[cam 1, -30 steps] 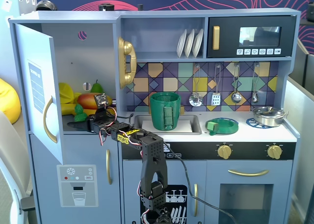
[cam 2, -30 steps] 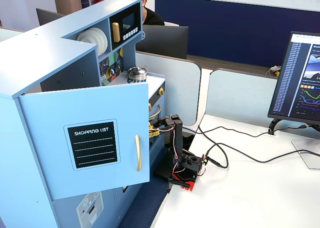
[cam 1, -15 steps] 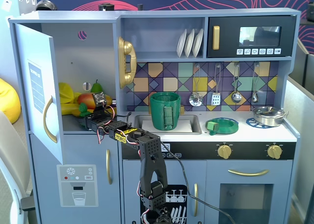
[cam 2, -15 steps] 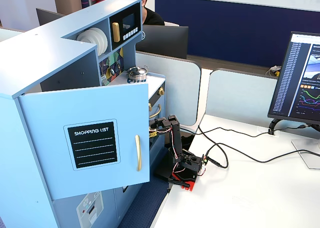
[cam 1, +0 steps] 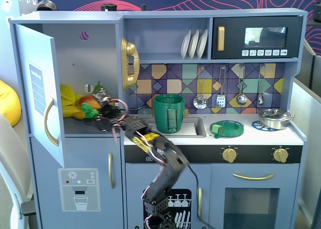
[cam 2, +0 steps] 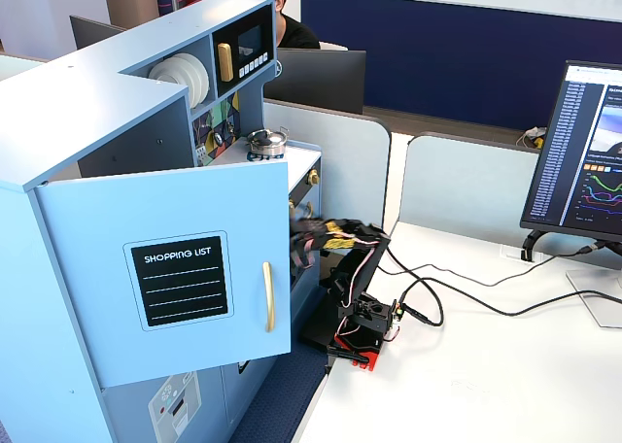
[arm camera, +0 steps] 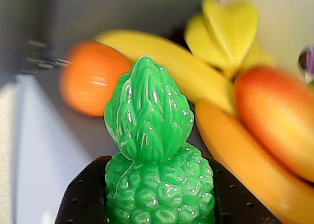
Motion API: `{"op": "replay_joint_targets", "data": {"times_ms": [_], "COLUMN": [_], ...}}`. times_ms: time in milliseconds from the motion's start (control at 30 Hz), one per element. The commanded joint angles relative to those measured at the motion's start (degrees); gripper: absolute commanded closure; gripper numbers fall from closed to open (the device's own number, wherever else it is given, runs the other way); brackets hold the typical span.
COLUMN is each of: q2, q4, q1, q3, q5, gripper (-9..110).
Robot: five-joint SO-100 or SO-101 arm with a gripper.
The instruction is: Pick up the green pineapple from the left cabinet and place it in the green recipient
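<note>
step: grasp and lift out | green pineapple (arm camera: 156, 155) lower centre of wrist view, inside left cabinet (cam 1: 75, 63) | gripper (cam 1: 93, 110) jaws flank its body, closure unclear | advice: clamp firmly, withdraw straight, clear door, toward green recipient (cam 1: 168, 113)

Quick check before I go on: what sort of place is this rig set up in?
Likely an office or lab: the arm stands on a white desk with a monitor and grey partition panels, working at a toy kitchen, its gripper at the green pineapple.
</note>
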Motion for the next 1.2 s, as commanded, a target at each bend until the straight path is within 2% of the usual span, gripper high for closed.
{"op": "replay_joint_targets", "data": {"times_ms": [0, 133, 267, 433, 533, 767, 1000, 1167], "q2": [18.4, 25.5, 29.2, 22.5, 14.2, -7.4, -21.9, -26.4], "q4": [11.2, 16.6, 18.6, 10.1, 1.1, -6.4, -5.5, -5.3], "q1": [1.2, 10.3, 25.2, 39.8, 42.5, 47.3, 49.7, 49.7], "q3": [2.4, 3.9, 5.4, 2.9, -1.3, -18.3, -31.9, -34.6], "q5": [-1.8, 2.5, 11.3, 14.2, 14.4, 15.8, 16.7, 18.9], "gripper": [101, 101, 101, 101, 101, 101, 101, 89]}}
